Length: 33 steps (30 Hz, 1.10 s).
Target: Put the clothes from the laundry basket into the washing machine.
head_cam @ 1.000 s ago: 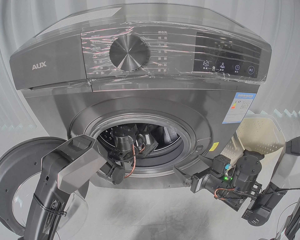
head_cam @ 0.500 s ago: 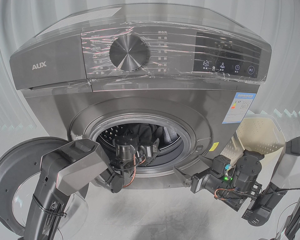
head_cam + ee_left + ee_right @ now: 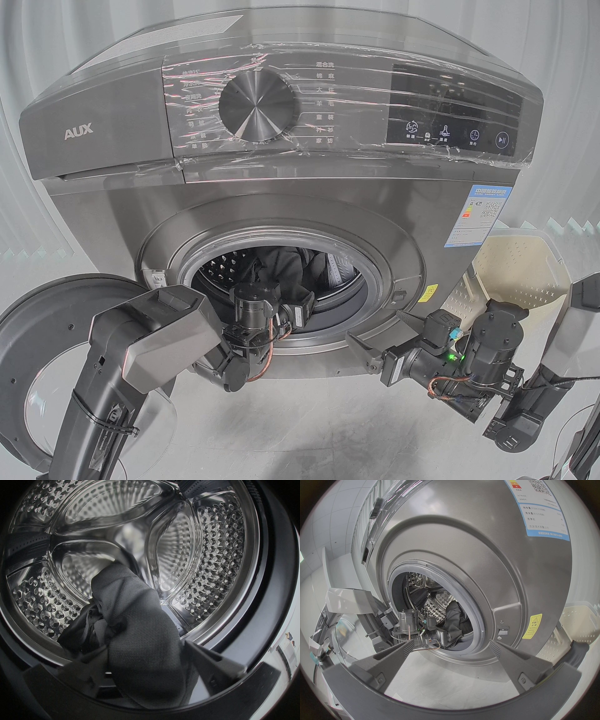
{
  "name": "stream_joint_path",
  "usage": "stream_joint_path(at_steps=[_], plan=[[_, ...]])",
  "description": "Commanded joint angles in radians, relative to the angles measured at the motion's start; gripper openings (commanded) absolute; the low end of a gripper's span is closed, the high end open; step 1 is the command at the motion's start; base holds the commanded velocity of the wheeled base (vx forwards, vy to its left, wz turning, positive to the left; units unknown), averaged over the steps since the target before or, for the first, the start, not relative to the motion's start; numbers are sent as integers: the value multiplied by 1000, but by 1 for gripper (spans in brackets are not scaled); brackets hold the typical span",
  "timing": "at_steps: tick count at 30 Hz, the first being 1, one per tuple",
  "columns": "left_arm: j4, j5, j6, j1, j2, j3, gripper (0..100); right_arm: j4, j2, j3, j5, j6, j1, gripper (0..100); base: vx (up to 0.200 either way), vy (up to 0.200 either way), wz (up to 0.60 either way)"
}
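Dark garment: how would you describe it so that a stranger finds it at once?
Find the grey washing machine with its round door swung open. Inside its shiny perforated drum, close to the opening, lies the dark garment: the only soft, crumpled black cloth among bright metal.

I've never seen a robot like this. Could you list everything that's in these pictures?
silver-grey front-loading washing machine: one, silver-grey, centre, facing the robot
round grey door: one, grey, swung open on the robot's left
perforated steel drum: one, shiny steel, inside the machine
dark grey clothes: one heap, dark grey, in the drum near its mouth
cream perforated plastic laundry basket: one, cream, right of the machine
blue and white label: one, machine front, upper right
yellow sticker: one, right of the opening
left end effector: one, black, open, at the drum mouth
right end effector: one, black, open, low before the machine
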Motion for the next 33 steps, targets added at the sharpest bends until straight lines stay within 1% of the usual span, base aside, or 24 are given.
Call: stream_joint_path(at_steps=[1, 5, 7, 9, 10, 13, 19, 20, 21, 24, 32, 33], plan=[[4, -2, -2, 8, 19, -32, 0, 0, 1, -1, 0, 0, 1, 100, 0, 0, 0], [7, -2, -11, 9, 25, -108, 0, 0, 1, -2, 0, 1, 1, 100, 0, 0, 0], [10, 11, -14, 12, 42, -169, 0, 0, 1, -4, 0, 1, 1, 100, 0, 0, 0], [10, 11, -14, 14, 43, -174, 0, 0, 1, -4, 0, 1, 1, 100, 0, 0, 0], [12, 20, -16, 29, 63, -247, 0, 0, 1, -4, 0, 0, 1, 100, 0, 0, 0], [12, 37, -17, 44, 91, -324, 0, 0, 1, -5, 0, 0, 1, 100, 0, 0, 0], [26, 67, -17, 72, 129, -440, 0, 0, 3, -7, 0, 1, 1, 100, 0, 0, 0], [26, 67, -17, 72, 129, -440, 0, 0, 3, -7, 0, 1, 1, 100, 0, 0, 0], [40, 78, -17, 80, 135, -476, 0, 0, 3, -7, 0, 1, 1, 100, 0, 0, 0], [58, 80, -19, 83, 134, -497, 0, 0, 3, -7, 0, 1, 1, 100, 0, 0, 0], [61, 78, -19, 74, 134, -482, 0, 0, 3, -5, 0, 1, 1, 100, 0, 0, 0], [61, 78, -19, 74, 134, -482, 100, 0, 3, -7, 0, 1, 1, 100, 0, 0, 0]])
